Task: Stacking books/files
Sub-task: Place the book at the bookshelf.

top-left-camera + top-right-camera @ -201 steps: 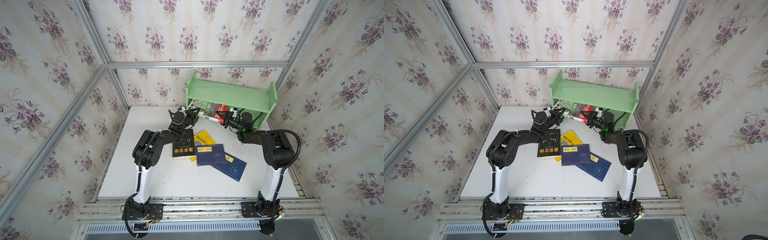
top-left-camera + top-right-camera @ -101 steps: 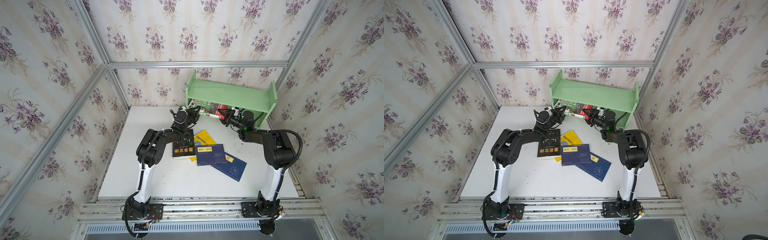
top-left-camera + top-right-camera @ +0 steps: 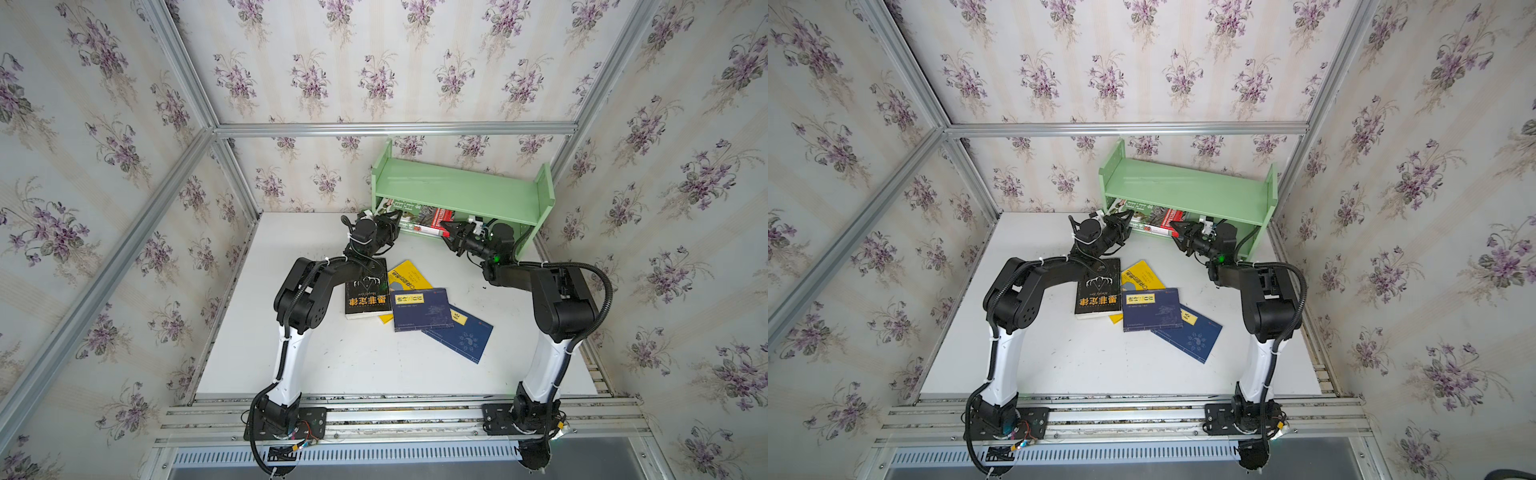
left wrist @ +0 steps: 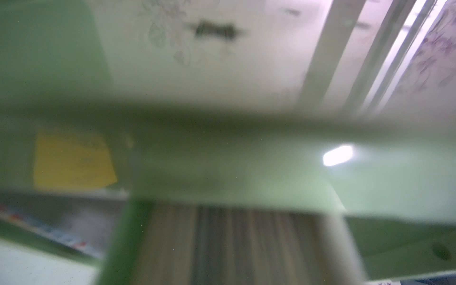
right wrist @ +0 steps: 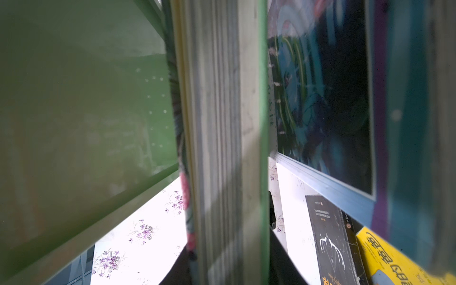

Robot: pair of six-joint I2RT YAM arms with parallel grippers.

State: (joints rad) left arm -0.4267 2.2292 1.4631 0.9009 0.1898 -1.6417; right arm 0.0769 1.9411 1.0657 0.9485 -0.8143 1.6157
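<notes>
The green book with the red band (image 3: 417,218) (image 3: 1152,218) hangs between my two grippers at the mouth of the pale green shelf's (image 3: 461,193) lower tier. My left gripper (image 3: 395,218) is shut on its left end and my right gripper (image 3: 446,230) is closing on its right end. In the right wrist view its page edge (image 5: 222,148) runs between my dark fingers (image 5: 176,271), beside a dark and teal book (image 5: 320,111). The left wrist view is blurred and shows page edges (image 4: 234,246) under the shelf board (image 4: 246,160).
On the white table (image 3: 332,365) lie a black book with gold characters (image 3: 368,297), a yellow book (image 3: 409,276) and two navy books (image 3: 422,309) (image 3: 465,338), overlapping. Wallpapered walls and metal rails close in the table's sides and back.
Both grippers have carried the green book back toward the wall, so more of it now sits under the shelf's top board. The books on the table have not moved.
</notes>
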